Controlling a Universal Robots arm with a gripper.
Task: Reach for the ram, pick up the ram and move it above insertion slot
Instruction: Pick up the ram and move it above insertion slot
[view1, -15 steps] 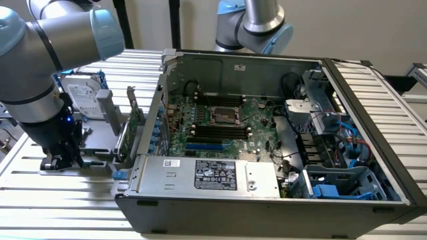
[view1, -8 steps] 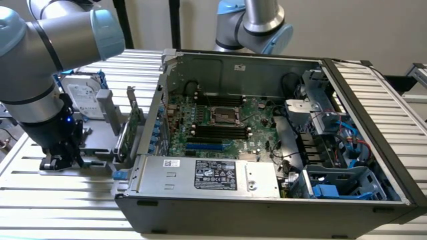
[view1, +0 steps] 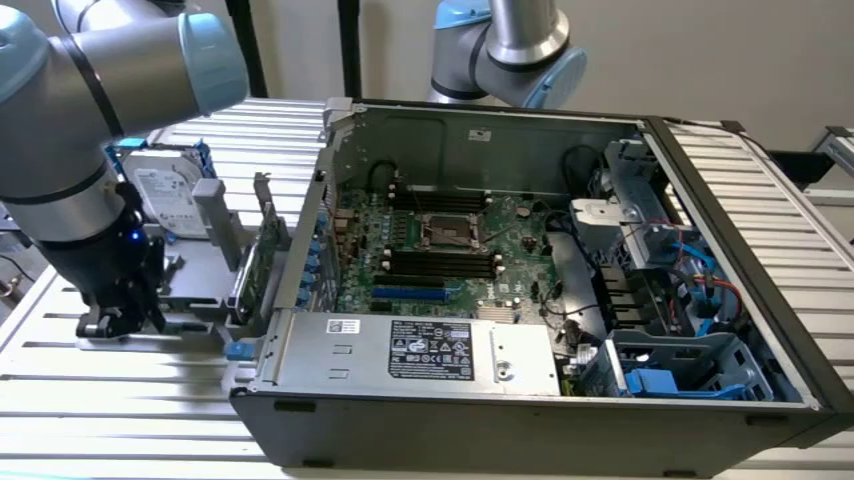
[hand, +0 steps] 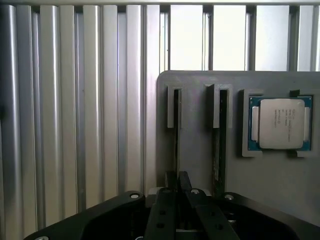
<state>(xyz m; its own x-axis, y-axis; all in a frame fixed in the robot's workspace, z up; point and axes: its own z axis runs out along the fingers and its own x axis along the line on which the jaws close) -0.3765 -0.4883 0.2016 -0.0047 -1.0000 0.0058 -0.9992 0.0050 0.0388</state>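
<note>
The pick-up looks under way: the tool (hand: 178, 181), its fingers nearly together, pinches the ram (hand: 176, 130), which stands on edge in a grey holder (hand: 197, 130) at the exterior view's left of the open computer case (view1: 441, 400). Freeing it likely calls for a straight lift. The desk (view1: 120, 410) is ribbed metal, and a pale wall (view1: 721, 60) stands beyond.
</note>
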